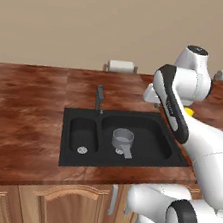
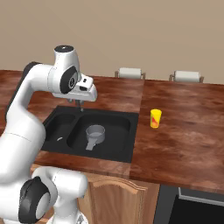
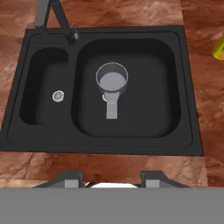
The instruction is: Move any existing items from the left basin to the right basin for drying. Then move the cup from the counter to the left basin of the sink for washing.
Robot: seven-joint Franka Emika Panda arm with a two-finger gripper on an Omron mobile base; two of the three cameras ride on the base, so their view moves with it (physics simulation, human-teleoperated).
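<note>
1. While hanging over the sink point(image 3: 190, 87), gripper point(image 3: 111, 176) is showing fingers point(image 3: 154, 178) spread, gripping nothing.
2. Grey saucepan point(image 3: 112, 81) is sitting mid-frame in the right basin point(image 3: 153, 65); left basin point(image 3: 37, 70) is holding nothing.
3. Yellow cup point(image 2: 155, 118) is standing upright right of centre on the counter point(image 2: 183, 131).

Cup point(image 3: 219, 48) clipped by hand view's right edge; arm hides most of it point(image 1: 189, 111) in left base view.
</note>
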